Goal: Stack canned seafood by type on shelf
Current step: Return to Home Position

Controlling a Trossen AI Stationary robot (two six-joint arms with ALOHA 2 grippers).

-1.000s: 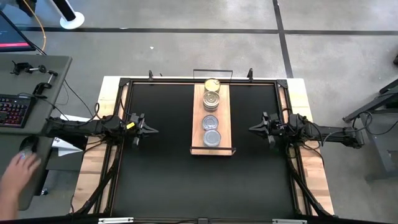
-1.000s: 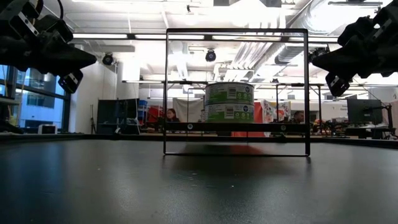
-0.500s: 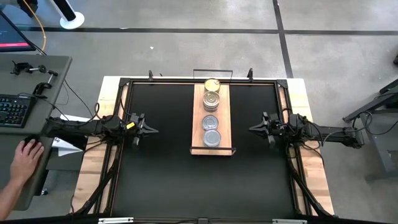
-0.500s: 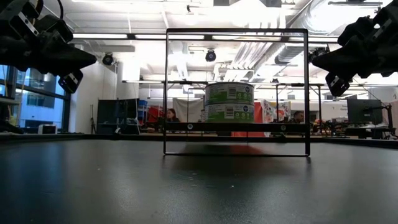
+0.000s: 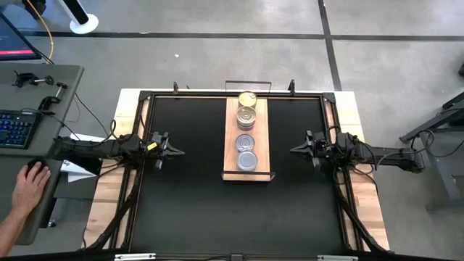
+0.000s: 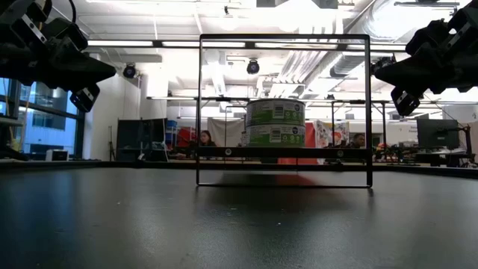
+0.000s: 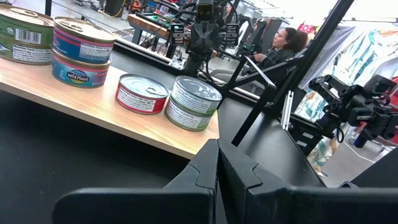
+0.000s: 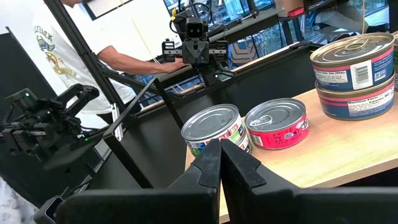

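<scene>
Neatly, tins line shelf, seemingly sorted.

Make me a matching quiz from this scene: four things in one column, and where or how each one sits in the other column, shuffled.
Things:
1. red can
2. blue-pink cans
3. left arm
4. right arm

Places or states:
a. stacked two high on the shelf
b. parked at the table's right edge
c. lies single on the shelf
d. parked at the table's left edge

Pairs: 1-c, 2-a, 3-d, 4-b
</scene>
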